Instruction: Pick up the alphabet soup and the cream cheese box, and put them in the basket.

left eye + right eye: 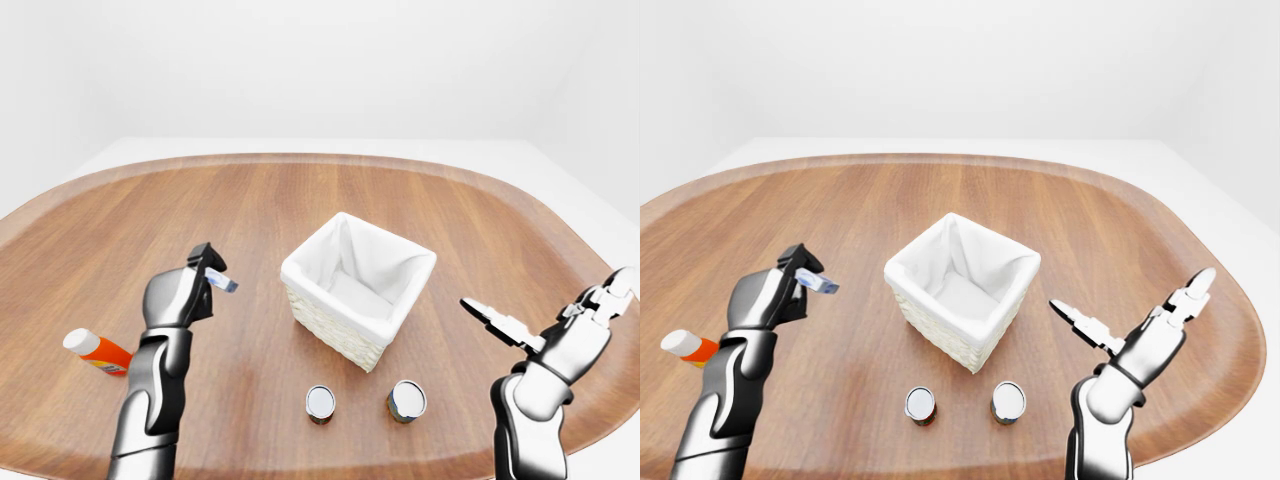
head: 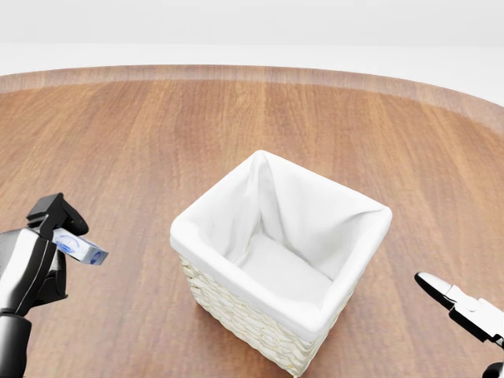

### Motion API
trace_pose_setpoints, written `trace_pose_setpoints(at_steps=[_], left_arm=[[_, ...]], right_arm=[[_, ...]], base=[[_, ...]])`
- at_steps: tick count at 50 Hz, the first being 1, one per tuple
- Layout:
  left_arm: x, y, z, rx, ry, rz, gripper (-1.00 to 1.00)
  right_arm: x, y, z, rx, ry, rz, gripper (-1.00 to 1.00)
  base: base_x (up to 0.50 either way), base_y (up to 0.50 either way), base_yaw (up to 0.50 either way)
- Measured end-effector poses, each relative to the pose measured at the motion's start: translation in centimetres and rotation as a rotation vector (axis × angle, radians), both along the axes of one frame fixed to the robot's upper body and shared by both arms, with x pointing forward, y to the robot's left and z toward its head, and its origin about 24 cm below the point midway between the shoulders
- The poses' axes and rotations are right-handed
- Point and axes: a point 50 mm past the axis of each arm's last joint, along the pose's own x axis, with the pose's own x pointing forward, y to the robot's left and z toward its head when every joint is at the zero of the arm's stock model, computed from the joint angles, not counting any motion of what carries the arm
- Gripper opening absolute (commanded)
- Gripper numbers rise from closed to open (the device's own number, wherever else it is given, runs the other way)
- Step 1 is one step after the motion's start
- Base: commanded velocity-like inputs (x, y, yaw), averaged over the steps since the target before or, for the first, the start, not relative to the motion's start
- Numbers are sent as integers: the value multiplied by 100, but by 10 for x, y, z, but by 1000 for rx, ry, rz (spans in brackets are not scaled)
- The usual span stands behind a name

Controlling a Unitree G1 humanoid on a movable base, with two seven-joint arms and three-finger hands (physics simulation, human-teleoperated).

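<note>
My left hand [image 1: 203,277] is shut on a small blue-and-white cream cheese box [image 1: 222,283] and holds it above the table, to the left of the basket; the box also shows in the head view [image 2: 79,248]. The white lined wicker basket [image 1: 320,293] stands in the middle of the wooden table [image 1: 300,195], and nothing shows inside it. Two cans [image 1: 320,403] [image 1: 406,400] sit below the basket near the table's bottom edge; I cannot tell which one is the alphabet soup. My right hand [image 1: 548,318] is open and empty to the right of the basket.
An orange bottle with a white cap [image 1: 98,351] lies at the lower left, beside my left forearm. The table's rounded edge runs close below the cans.
</note>
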Motion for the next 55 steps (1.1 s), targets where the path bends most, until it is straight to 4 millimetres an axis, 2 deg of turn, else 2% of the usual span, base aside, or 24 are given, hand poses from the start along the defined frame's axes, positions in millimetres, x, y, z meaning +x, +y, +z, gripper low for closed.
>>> trace_pose_setpoints(at_steps=[15, 31, 46, 55], left_arm=[[6, -17, 36, 7, -57, -61, -100], [14, -35, 87, 26, -121, -101, -100], [20, -68, 129, 72, -169, -213, -100], [25, -88, 142, 91, -176, -271, -100]], right_arm=[[-1, 0, 0, 0, -3, -1, 100], [0, 0, 0, 1, -2, 0, 100], [0, 0, 0, 3, -1, 0, 100], [0, 0, 0, 6, -3, -1, 100]], base=[[0, 0, 0], [0, 0, 0], [0, 0, 0], [0, 0, 0]])
